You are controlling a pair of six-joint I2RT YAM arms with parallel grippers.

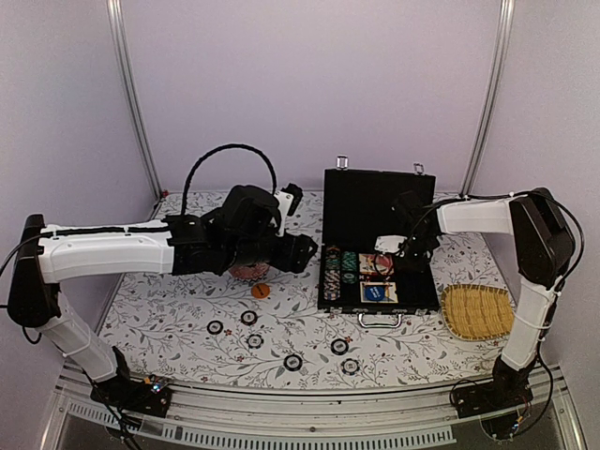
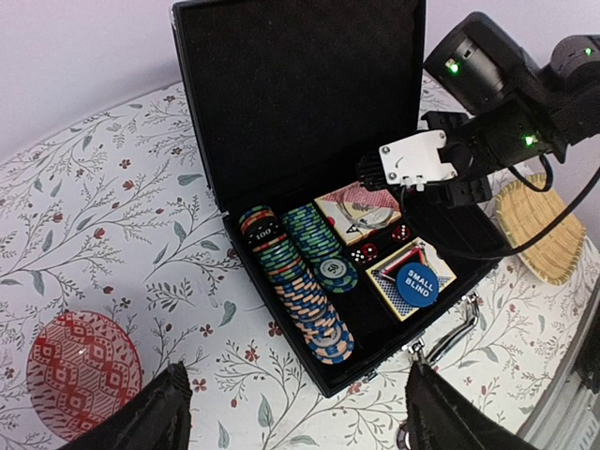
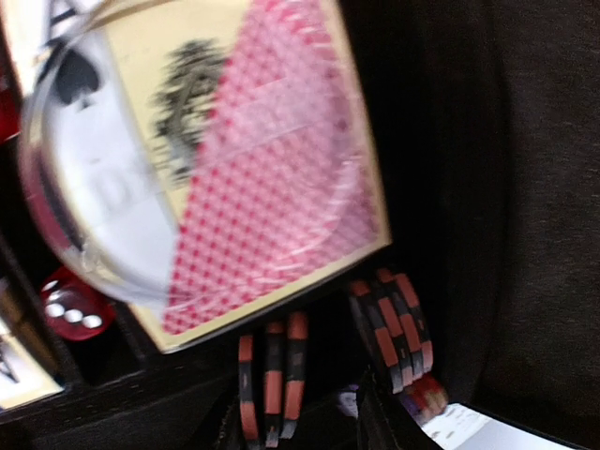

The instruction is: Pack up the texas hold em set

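- On a table with a flowered cloth: black briefcase, open, lid standing upright at the far side, silver handle facing the near edge.
- Inside the briefcase: rows of poker chips on edge along the left half. To their right, a red-backed card deck, red dice and a second deck topped by a blue disc marked "SMALL BLIND".
- Loose on the table, near and left of the briefcase: six black-and-white chips, flat and scattered, with an orange disc just beyond them.
- Next to the orange disc: pink patterned dome, partly under the left arm in the top view.
- Just right of the briefcase: yellow woven tray.
- Above the table, left of the briefcase: left gripper, fingers spread wide, nothing between them.
- Inside the right half of the briefcase: right gripper, low over the black-and-red chips just right of the red-backed card deck; impossible to tell whether its fingers are apart or clamped on anything.
- Right wrist view, blurred: a clear round piece in front of the deck's red pattern; touching it or not, impossible to tell.
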